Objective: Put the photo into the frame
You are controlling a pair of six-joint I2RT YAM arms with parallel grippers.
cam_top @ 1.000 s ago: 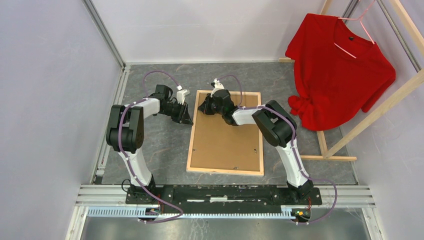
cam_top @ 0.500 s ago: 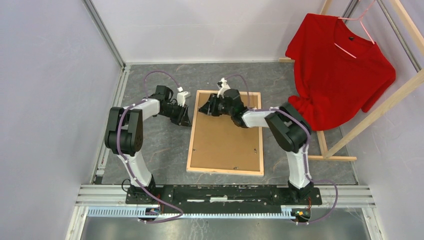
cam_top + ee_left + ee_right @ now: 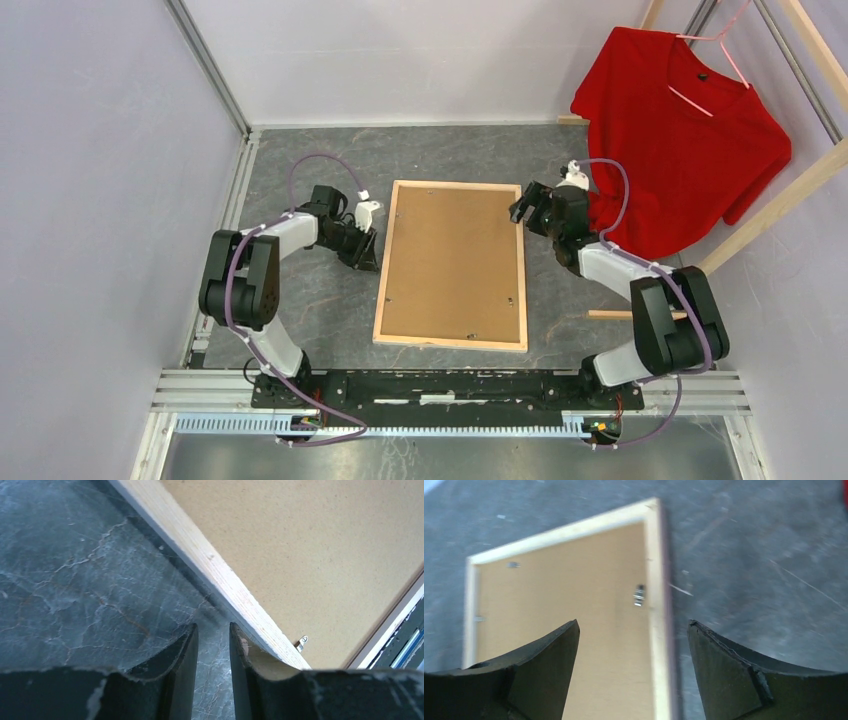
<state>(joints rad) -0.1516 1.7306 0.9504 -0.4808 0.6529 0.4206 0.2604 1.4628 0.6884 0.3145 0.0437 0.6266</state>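
The frame [image 3: 381,275] lies reverse side up in the middle of the table, a brown hardboard sheet [image 3: 452,262] filling it. The photo is hidden. My left gripper [image 3: 368,252] sits low on the table just outside the left rail [image 3: 200,555]. Its fingers stand a little apart, open, with only the table between them [image 3: 214,626], and the right finger is close against the rail. My right gripper [image 3: 522,207] hovers over the far end of the right rail [image 3: 655,580], wide open and empty [image 3: 633,624], with the rail passing between its fingers.
A red T-shirt [image 3: 680,140] hangs on a pink hanger from a bare-wood clothes rack [image 3: 770,215] at the right, close behind my right arm. Small metal clips [image 3: 639,594] sit along the hardboard's edges. Walls close off the left and back.
My right arm swung from the frame's upper left across to its right rail, and its jaws went from shut to wide open. My left gripper slid slightly nearer along the left rail.
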